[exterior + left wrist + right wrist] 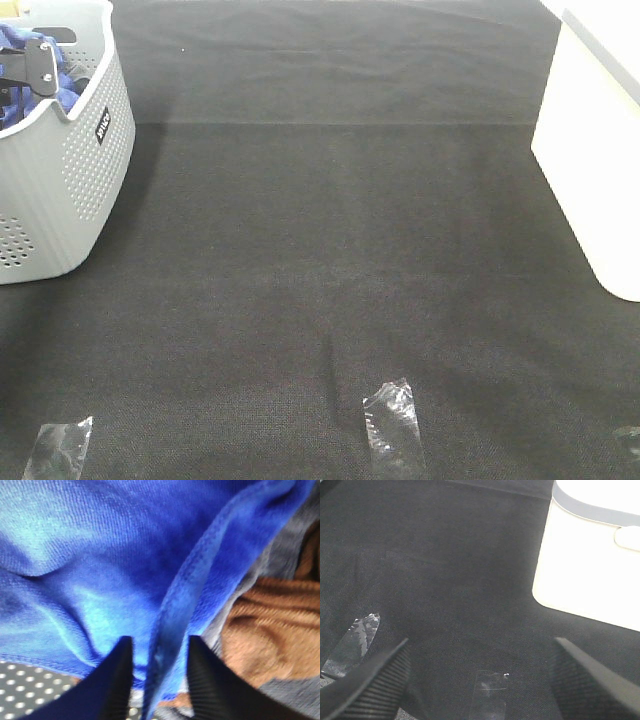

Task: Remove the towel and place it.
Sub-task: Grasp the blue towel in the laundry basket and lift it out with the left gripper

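The blue towel (8,42) lies bunched inside the grey perforated basket (70,170) at the far left. My left gripper (38,68) reaches down into the basket, and only its black body shows in the exterior high view. In the left wrist view a raised, stitched fold of the towel (165,630) stands between the two black fingers (117,680), filling the gap, with the left gripper (160,675) closing on it. My right gripper (480,675) is open over the bare black cloth with nothing between its fingers. It does not show in the exterior high view.
A brown cloth (270,630) and a grey cloth (295,535) lie under the towel in the basket. A white bin (600,170) stands at the right edge. Clear tape strips (392,425) (58,445) mark the black table cover near the front.
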Robot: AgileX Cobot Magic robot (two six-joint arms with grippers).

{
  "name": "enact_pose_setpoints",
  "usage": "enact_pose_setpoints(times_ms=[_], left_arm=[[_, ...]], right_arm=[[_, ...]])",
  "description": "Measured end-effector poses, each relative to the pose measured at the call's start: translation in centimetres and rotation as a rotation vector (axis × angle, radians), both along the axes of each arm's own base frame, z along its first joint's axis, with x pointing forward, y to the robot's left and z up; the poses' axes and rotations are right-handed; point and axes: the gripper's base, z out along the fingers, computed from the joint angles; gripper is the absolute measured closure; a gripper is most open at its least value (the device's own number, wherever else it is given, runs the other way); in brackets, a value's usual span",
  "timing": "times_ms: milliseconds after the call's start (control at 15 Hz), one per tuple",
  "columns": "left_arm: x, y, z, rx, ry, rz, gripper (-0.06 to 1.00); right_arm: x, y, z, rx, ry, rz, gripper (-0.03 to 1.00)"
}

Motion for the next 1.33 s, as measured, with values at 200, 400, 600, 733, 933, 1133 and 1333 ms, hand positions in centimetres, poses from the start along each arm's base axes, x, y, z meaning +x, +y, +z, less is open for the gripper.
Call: enact_pose_setpoints(times_ms=[200, 400, 600, 733, 933, 1133, 1333], left_arm=[[0.0, 0.0, 0.0, -0.005, 0.0, 0.022, 0.73], [-0.3, 0.6, 0.1, 0.066, 0.037, 0.011, 0.94], [-0.4, 0.7, 0.1, 0.074, 0.044, 0.025, 0.94], [-0.5, 0.7, 0.3, 0.064, 0.03, 0.058, 0.94], [-1.4, 0.8, 4.2, 0.046, -0.041, 0.137, 0.94], [-3.5, 0.7, 10.9, 0.016, -0.19, 0.202, 0.94], [-5.9, -0.4, 16.2, -0.028, -0.296, 0.202, 0.94]], right_arm=[[0.0, 0.0, 0.0, 0.0, 0.0, 0.0, 0.21], [0.0, 0.0, 0.0, 0.0, 0.0, 0.0, 0.21], [0.0, 0.0, 0.0, 0.0, 0.0, 0.0, 0.21], [0.0, 0.0, 0.0, 0.0, 0.0, 0.0, 0.21], [0.0, 0.0, 0.0, 0.0, 0.0, 0.0, 0.21], [0.0, 0.0, 0.0, 0.0, 0.0, 0.0, 0.21], [0.0, 0.0, 0.0, 0.0, 0.0, 0.0, 0.21]])
